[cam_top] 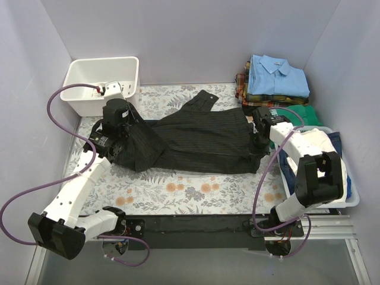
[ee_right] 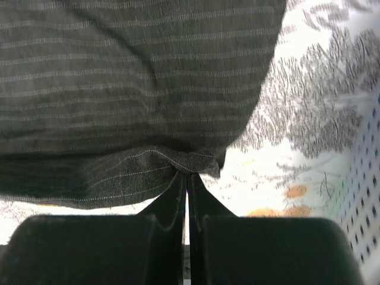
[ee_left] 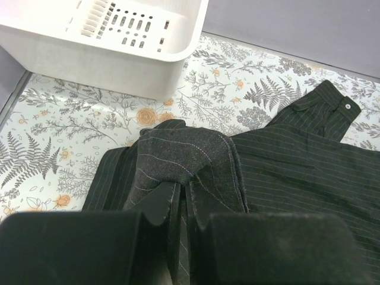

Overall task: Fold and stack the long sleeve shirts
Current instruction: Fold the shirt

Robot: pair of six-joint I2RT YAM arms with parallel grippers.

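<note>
Floral-printed table cover [cam_top: 178, 190] carries the black pinstriped cloth button-up shirt [cam_top: 202, 142] spread across its middle. Left gripper [ee_left: 181, 199] and right gripper [ee_right: 187, 178] each clamp an opposite edge. Folding seems underway; next, both should release the cloth.

Inspection finding: no legible text, label, brand, number or sign in any view.

- Black pinstriped shirt [cam_top: 202, 142]: woven stripes and one pale cuff button only; no readable tag or print.
- White bin [cam_top: 83, 105], behind the left end of that shirt: plain walls, no marking that can be read.
- Folded shirts [cam_top: 278, 76], behind the right end of that shirt: no readable label.
</note>
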